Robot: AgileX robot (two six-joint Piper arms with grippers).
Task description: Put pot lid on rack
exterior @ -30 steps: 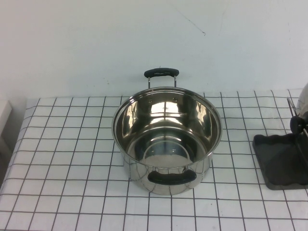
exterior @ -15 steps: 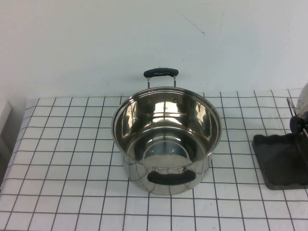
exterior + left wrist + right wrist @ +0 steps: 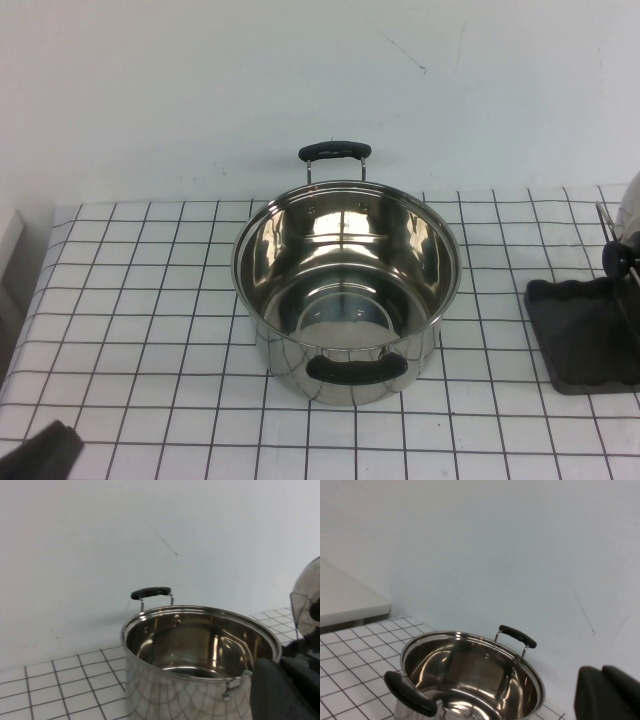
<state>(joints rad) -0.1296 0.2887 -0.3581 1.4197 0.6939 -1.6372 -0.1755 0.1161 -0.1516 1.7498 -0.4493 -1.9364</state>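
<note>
One steel pot (image 3: 347, 290) with two black handles stands mid-tabletop (image 3: 140, 330), open and empty. At the right edge, one pot lid (image 3: 630, 212) stands upright on edge in the rack (image 3: 590, 330), knob (image 3: 617, 258) facing the pot. The left gripper (image 3: 40, 457) shows at the near left corner, the right gripper (image 3: 607, 695) only in its wrist view; I cannot tell whether either's fingers are parted.

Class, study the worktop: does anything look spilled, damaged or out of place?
Nothing stands out. The pot sits upright and empty, and the lid stands on the rack at the right edge. Left claw pokes in at the near-left corner; right claw shows only on its wrist view.
</note>
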